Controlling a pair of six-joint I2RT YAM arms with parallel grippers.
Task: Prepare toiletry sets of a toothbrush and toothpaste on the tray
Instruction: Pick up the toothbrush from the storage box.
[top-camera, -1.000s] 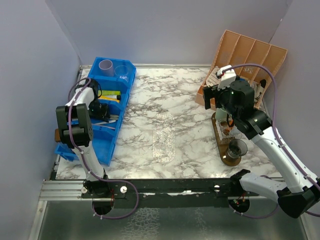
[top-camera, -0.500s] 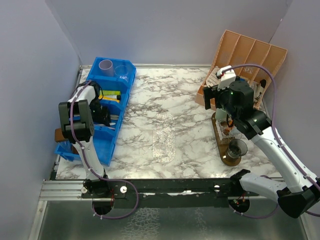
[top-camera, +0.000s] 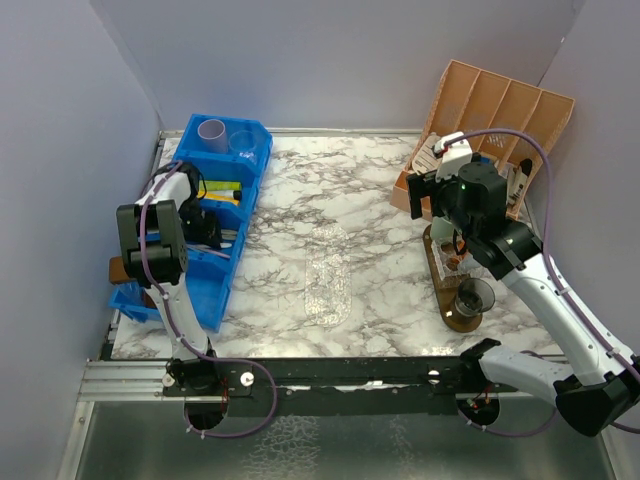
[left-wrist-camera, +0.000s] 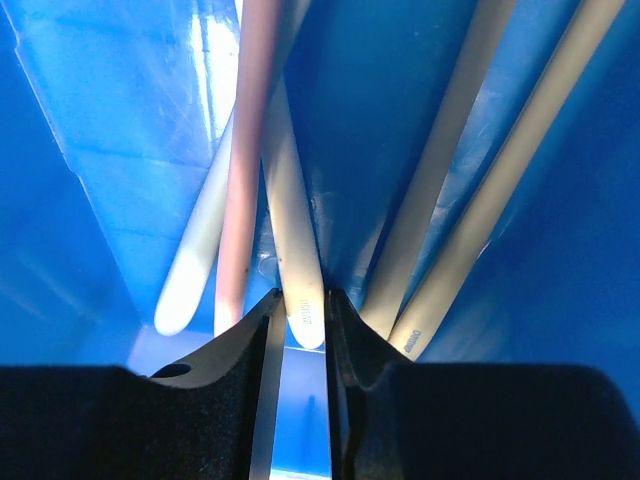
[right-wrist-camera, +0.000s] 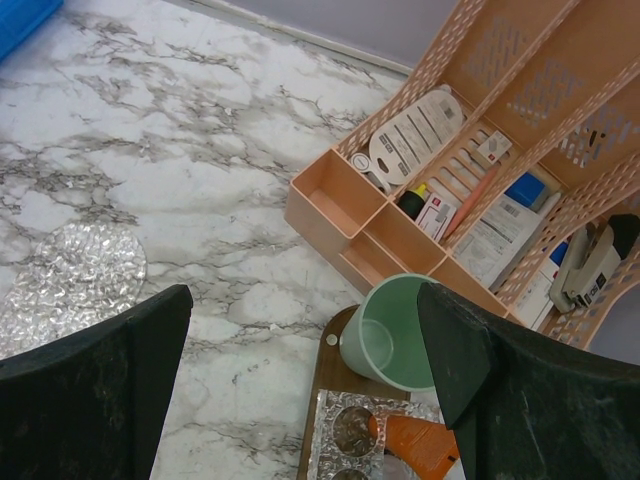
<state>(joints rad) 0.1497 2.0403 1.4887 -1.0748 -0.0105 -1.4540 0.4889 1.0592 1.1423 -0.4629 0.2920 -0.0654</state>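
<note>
Looking down from above, I see the marble table (top-camera: 330, 190) filling the cell, with a blue bin (top-camera: 262, 160) along its left side and a peach organizer (top-camera: 500, 100) propped at the far right corner. A crinkled clear patch (top-camera: 327, 273) lies at the table's middle.

Just in front of the organizer sits the narrow wooden tray (top-camera: 437, 270). A smoky dark cup (top-camera: 474, 297) stands at its near end and a mint green cup (right-wrist-camera: 388, 335) at its far end. Between them, in my right wrist view, something orange (right-wrist-camera: 420, 445) rests on a foil-like piece; I cannot tell what it is. A lilac cup (top-camera: 211, 132) and a clear cup (top-camera: 243, 140) stand in the bin's far compartment, well apart from the tray.

My right gripper (right-wrist-camera: 305, 295) hangs above the tray's far end with its jaws spread wide and nothing between them; the mint cup shows below.

My left gripper (left-wrist-camera: 300, 300) is down inside a middle compartment of the bin, where several toothbrushes lie side by side. Its jaws stand narrow, one finger (left-wrist-camera: 268, 340) on each side of the rounded end of a cream toothbrush (left-wrist-camera: 290, 220), pressed against it as far as I can see. A pink toothbrush (left-wrist-camera: 245, 150) crosses just left of it, and two beige handles (left-wrist-camera: 440, 200) lie to the right.
</note>
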